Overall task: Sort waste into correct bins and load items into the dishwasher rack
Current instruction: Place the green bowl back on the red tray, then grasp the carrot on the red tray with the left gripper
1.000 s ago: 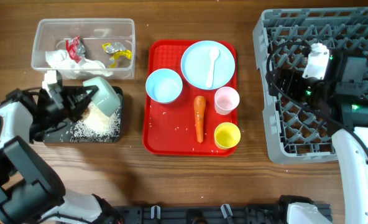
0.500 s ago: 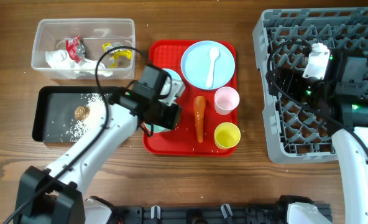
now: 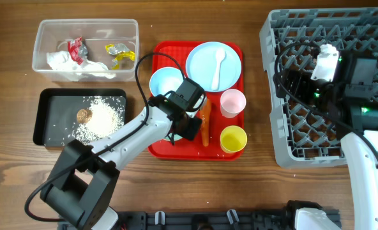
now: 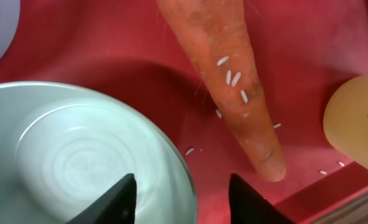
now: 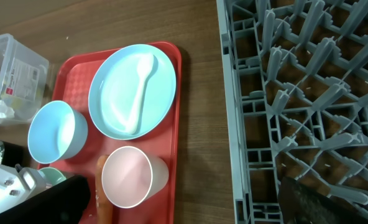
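Note:
My left gripper (image 3: pixel 188 125) is low over the red tray (image 3: pixel 160 145). Its jaws (image 4: pixel 182 186) are open and straddle the rim of a pale blue bowl (image 4: pixel 78 162) without touching it. The orange carrot (image 4: pixel 234 81), dotted with rice grains, lies just right of that bowl. A second blue bowl (image 3: pixel 165 82), the blue plate (image 3: pixel 205 70) with the white spoon (image 3: pixel 219 64), the pink cup (image 3: pixel 232 102) and the yellow cup (image 3: pixel 233 138) are on the tray. My right gripper (image 5: pixel 184 208) is open and empty above the grey dishwasher rack (image 3: pixel 270 128).
The black tray (image 3: pixel 45 124) holds a rice heap (image 3: pixel 103 118) and a brown lump (image 3: pixel 83 115). The clear tub (image 3: pixel 42 35) holds the white napkin (image 3: pixel 68 61) and the red (image 3: pixel 76 48) and yellow (image 3: pixel 120 52) wrappers. Loose rice grains lie on the red tray.
My left arm swung from the black tray, where it held the bowl tipped over the rice, across to the red tray beside the carrot. The right arm has not moved.

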`<state>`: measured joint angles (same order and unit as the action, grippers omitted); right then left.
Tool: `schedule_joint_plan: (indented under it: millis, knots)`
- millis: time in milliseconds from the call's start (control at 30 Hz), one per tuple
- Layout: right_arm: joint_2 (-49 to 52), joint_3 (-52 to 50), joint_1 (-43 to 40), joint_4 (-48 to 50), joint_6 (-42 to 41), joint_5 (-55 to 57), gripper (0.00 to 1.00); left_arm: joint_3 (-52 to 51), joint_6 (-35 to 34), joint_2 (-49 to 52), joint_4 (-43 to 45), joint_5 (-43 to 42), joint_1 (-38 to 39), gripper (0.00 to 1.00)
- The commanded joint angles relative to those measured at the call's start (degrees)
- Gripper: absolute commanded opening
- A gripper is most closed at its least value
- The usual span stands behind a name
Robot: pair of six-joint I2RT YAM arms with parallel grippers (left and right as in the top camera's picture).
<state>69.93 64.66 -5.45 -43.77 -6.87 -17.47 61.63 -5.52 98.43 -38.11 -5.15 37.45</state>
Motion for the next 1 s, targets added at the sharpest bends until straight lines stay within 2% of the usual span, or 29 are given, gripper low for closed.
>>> schedule_joint_plan:
  millis: [0,100,300,333,400,533,667,800,967]
  knots:
    - [0.09,0.48,-0.15,0.02,-0.74,0.96,1.0,1.44,-1.31,0.13,0.13,0.74,0.35,0.55]
    - [0.09,0.48,-0.15,0.2,-0.79,0.92,1.0,6.14,-2.47,-1.2,-1.29,0.74,0.24,0.63]
    - [0.09,0.61,-0.13,1.09,-0.59,-0.48,1.0,12.39,-6.16,-3.21,-4.61,0.72,-2.71,0.66]
    - [0.09,0.98,0.02,1.33,-0.59,-1.53,1.0,13.77,-7.69,-3.78,-5.95,0.15,-4.31,0.68]
    - [0.09,2.49,1.31,1.29,-0.57,-1.44,1.0,16.2,-8.0,-4.72,-6.84,-6.08,-6.4,0.71]
    - [0.09,4.04,2.6,2.38,-0.39,-1.07,1.0,17.57,-6.91,-4.61,-7.89,-6.99,-6.08,0.75]
    - [0.09,3.96,2.6,1.95,-0.68,5.01,1.0,17.57,-6.71,2.29,-7.54,-6.75,-4.85,0.74]
    - [0.11,3.54,2.6,0.94,-0.79,5.7,1.0,17.57,-6.67,9.42,-7.1,-3.96,-1.53,0.74]
    - [0.42,3.45,2.6,0.39,-0.79,5.68,1.0,17.46,-6.49,11.21,-5.18,-1.64,1.4,0.75]
